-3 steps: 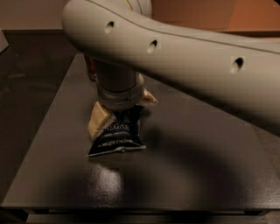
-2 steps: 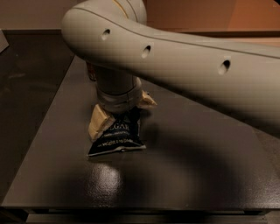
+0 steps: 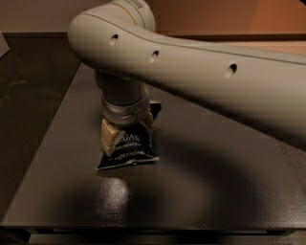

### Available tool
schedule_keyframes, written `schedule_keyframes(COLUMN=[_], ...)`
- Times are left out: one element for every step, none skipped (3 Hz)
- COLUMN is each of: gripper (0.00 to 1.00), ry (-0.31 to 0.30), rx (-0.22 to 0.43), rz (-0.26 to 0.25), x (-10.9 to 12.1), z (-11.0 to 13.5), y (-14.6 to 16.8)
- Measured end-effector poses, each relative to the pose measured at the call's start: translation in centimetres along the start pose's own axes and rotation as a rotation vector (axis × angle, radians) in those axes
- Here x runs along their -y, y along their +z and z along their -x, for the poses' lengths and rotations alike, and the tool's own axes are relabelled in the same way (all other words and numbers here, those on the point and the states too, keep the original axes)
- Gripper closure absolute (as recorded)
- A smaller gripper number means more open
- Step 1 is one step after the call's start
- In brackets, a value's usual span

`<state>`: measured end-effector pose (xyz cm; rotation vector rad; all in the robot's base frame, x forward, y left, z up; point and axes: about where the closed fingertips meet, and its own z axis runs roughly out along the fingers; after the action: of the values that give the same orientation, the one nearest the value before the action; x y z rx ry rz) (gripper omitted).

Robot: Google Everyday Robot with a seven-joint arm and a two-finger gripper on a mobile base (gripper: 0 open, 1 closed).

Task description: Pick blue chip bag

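blue chip bag (image 3: 128, 152) lies on the dark tabletop (image 3: 215, 196), left of centre, under my arm | I judge it light, crinkly, slippery foil, crushable: pinch mid-body, gently | gripper (image 3: 129, 130) sits down on it, pale fingers (image 3: 111, 139) closing across its upper half

You are looking into a dim room. A dark table (image 3: 215, 191) fills most of the view, and its front edge runs along the bottom. A soft patch of reflected light (image 3: 117, 196) lies near that front edge. Left of the table is a darker, faintly glossy surface (image 3: 28, 95); whether it is floor cannot be told. Behind, a pale beige wall (image 3: 38, 14) takes the upper left and an orange-brown panel (image 3: 215, 14) the upper right. The gripper (image 3: 129, 133) sits low over the table, left of centre.
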<state>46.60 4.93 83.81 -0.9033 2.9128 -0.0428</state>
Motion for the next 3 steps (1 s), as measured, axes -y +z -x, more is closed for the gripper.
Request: schedule_keyframes(gripper=[0.64,0.87,1.0], ry=[-0.023,-0.054,-0.095], rx=[0.028,0.09,0.165], rz=[0.015,0.026,0.044], x=[-0.1,0.2,0.8], z=[0.2,0.3,0.2], y=[-1.1,-3.7,-6.8])
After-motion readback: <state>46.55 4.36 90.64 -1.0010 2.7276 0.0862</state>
